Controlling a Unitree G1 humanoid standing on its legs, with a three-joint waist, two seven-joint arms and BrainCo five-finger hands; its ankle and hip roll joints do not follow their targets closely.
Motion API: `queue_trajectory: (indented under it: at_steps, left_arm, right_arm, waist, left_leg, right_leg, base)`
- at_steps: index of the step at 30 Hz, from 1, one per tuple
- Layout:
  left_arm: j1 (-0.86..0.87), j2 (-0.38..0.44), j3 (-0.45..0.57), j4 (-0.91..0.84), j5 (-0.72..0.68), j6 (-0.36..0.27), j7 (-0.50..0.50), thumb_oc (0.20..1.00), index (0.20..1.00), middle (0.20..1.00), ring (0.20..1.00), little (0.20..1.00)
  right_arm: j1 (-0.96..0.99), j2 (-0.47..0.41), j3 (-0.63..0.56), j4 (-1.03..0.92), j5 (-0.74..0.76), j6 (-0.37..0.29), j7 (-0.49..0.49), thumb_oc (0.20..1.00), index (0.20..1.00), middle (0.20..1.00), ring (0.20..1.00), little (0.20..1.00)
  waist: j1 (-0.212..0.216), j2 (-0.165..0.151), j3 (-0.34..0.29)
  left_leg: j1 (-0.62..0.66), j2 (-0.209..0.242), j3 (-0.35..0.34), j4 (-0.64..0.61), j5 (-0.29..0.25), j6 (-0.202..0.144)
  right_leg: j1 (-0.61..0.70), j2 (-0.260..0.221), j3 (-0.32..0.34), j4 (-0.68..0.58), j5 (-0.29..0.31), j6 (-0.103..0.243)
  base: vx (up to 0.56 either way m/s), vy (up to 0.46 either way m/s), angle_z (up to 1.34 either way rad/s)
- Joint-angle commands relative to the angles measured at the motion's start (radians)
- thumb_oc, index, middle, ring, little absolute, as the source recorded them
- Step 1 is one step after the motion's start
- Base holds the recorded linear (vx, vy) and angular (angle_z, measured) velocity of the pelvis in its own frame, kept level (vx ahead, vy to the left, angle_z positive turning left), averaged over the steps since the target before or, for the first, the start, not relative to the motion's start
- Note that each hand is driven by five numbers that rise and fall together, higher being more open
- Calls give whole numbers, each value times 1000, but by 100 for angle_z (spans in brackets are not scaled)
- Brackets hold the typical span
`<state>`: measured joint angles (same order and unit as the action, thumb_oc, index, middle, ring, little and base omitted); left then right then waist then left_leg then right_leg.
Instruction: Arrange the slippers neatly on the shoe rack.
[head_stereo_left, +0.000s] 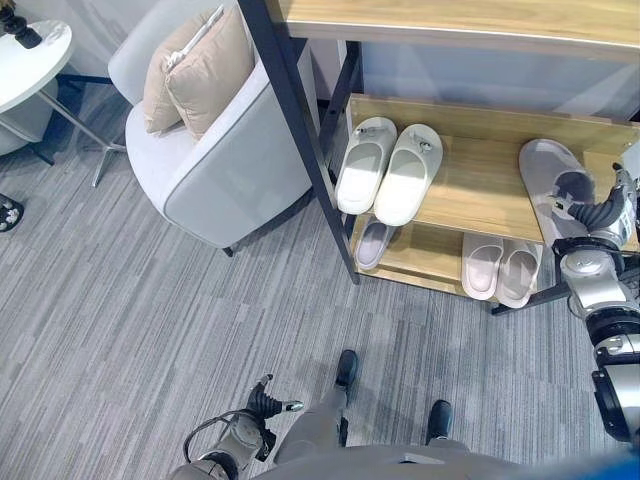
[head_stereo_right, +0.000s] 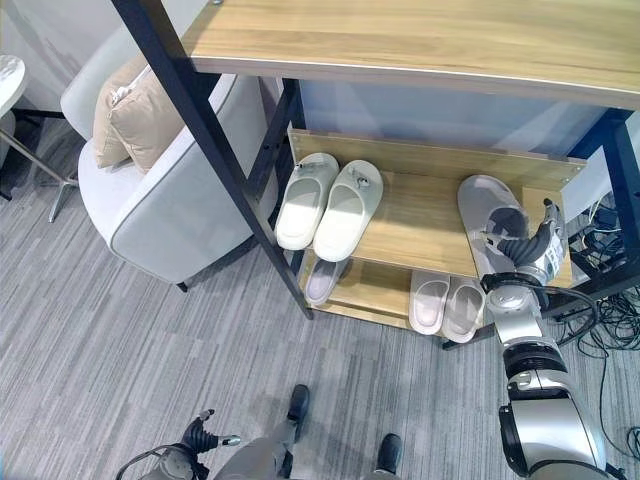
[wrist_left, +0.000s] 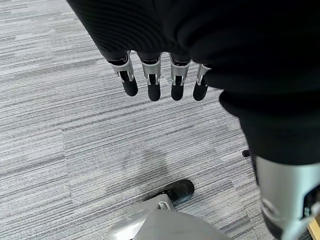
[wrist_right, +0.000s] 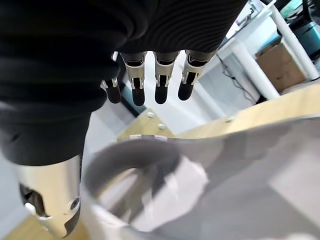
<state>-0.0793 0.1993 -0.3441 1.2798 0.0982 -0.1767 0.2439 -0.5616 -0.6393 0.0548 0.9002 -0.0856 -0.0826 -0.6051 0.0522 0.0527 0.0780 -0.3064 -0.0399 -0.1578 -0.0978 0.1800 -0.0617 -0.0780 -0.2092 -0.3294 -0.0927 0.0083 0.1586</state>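
A grey slipper (head_stereo_left: 545, 165) lies on the right end of the rack's middle shelf (head_stereo_left: 470, 180), toe pointing to the back. My right hand (head_stereo_right: 525, 248) is at its heel end. In the right wrist view the fingers (wrist_right: 161, 80) stay straight above the grey slipper (wrist_right: 200, 190) and the thumb (wrist_right: 50, 210) rests beside its strap, so the hand is open. A white pair (head_stereo_left: 388, 165) stands side by side on the left of the same shelf. My left hand (head_stereo_left: 262, 403) hangs low over the carpet, its fingers (wrist_left: 152, 82) relaxed and holding nothing.
On the lower shelf are a pale pink pair (head_stereo_left: 500, 265) and a single lavender slipper (head_stereo_left: 372, 243). A dark slanted rack post (head_stereo_left: 300, 120) runs beside a grey armchair (head_stereo_left: 210, 160) with beige cushions (head_stereo_left: 195, 65). A white side table (head_stereo_left: 30, 60) stands far left.
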Motion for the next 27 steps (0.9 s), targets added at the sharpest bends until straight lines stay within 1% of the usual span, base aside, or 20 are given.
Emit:
queue_trajectory:
  at_steps: [1, 7, 10, 12, 14, 15, 16, 17, 21, 24, 27]
  left_arm:
    - [-37, -11, -6, 80, -22, 8, 7, 1000, 1000, 1000, 1000, 1000]
    - [-37, -11, -8, 88, -50, 16, 5, 1000, 1000, 1000, 1000, 1000]
    - [-37, -5, -11, 93, -66, 19, 6, 1000, 1000, 1000, 1000, 1000]
    - [-31, -4, -7, 97, -73, 23, 4, 1000, 1000, 1000, 1000, 1000]
    - [-32, -3, -6, 97, -75, 24, 4, 1000, 1000, 1000, 1000, 1000]
    - [-33, -1, -7, 97, -75, 24, 6, 1000, 1000, 1000, 1000, 1000]
    - [-36, 0, -7, 97, -78, 25, 5, 1000, 1000, 1000, 1000, 1000]
    - [-38, -1, -8, 96, -76, 25, 7, 1000, 1000, 1000, 1000, 1000]
    - [-46, 1, -13, 88, -68, 30, 8, 1000, 1000, 1000, 1000, 1000]
    - [-59, 2, -13, 84, -59, 30, 10, 1000, 1000, 1000, 1000, 1000]
    - [-69, 3, -10, 87, -53, 32, 7, 1000, 1000, 1000, 1000, 1000]
  right_arm:
    - [-33, -24, 25, 26, -4, -4, -3, 1000, 1000, 1000, 1000, 1000]
    - [-82, 18, 78, 140, 81, -7, 62, 1000, 1000, 1000, 1000, 1000]
    - [-123, 41, 124, 199, 127, -8, 114, 1000, 1000, 1000, 1000, 1000]
    - [-141, 61, 152, 231, 117, 5, 130, 1000, 1000, 1000, 1000, 1000]
    - [-155, 66, 171, 277, 99, 18, 143, 1000, 1000, 1000, 1000, 1000]
    - [-168, 68, 178, 294, 95, 26, 148, 576, 576, 576, 576, 576]
    - [-174, 73, 195, 324, 75, 35, 156, 228, 228, 228, 228, 228]
    - [-178, 74, 201, 343, 62, 41, 155, 200, 200, 200, 200, 200]
    - [-194, 84, 260, 451, -63, 98, 158, 200, 200, 200, 200, 200]
    - [-183, 93, 289, 476, -149, 119, 147, 200, 200, 200, 200, 200]
    - [-172, 95, 297, 463, -188, 129, 127, 200, 200, 200, 200, 200]
  waist:
    - [22, -24, -15]
    - [15, -34, -11]
    - [13, -42, -4]
    - [12, -53, -2]
    - [13, -57, -2]
    - [13, -59, -2]
    - [13, -62, -2]
    - [14, -64, -1]
    - [18, -70, -3]
    - [22, -71, -3]
    - [20, -70, -4]
  left_leg:
    - [45, 41, 103, 11, -140, -39]
    - [43, 40, 114, 11, -140, -37]
    - [39, 40, 113, 11, -135, -39]
    - [38, 42, 116, 11, -136, -38]
    - [40, 42, 118, 11, -135, -38]
    - [39, 42, 118, 11, -135, -38]
    - [41, 42, 119, 11, -135, -38]
    - [41, 42, 119, 11, -135, -38]
    - [41, 42, 118, 11, -133, -38]
    - [41, 42, 118, 11, -133, -38]
    - [41, 42, 120, 11, -132, -38]
  right_leg:
    - [-11, -78, 41, 5, 32, 64]
    - [-19, -80, 44, 5, 40, 65]
    - [-22, -79, 39, 5, 45, 63]
    - [-21, -77, 42, 5, 47, 62]
    - [-21, -77, 42, 5, 48, 62]
    - [-20, -77, 42, 5, 49, 62]
    - [-19, -77, 42, 5, 49, 61]
    - [-19, -77, 41, 5, 49, 61]
    - [-18, -79, 41, 5, 52, 64]
    - [-18, -79, 43, 5, 54, 65]
    - [-20, -79, 48, 5, 55, 66]
  base:
    - [11, -2, -4]
    - [10, 4, -4]
    - [0, 0, 0]
    - [0, 0, 0]
    - [0, 0, 0]
    - [0, 0, 0]
    - [0, 0, 0]
    - [0, 0, 0]
    - [0, 0, 0]
    - [0, 0, 0]
    - [0, 0, 0]
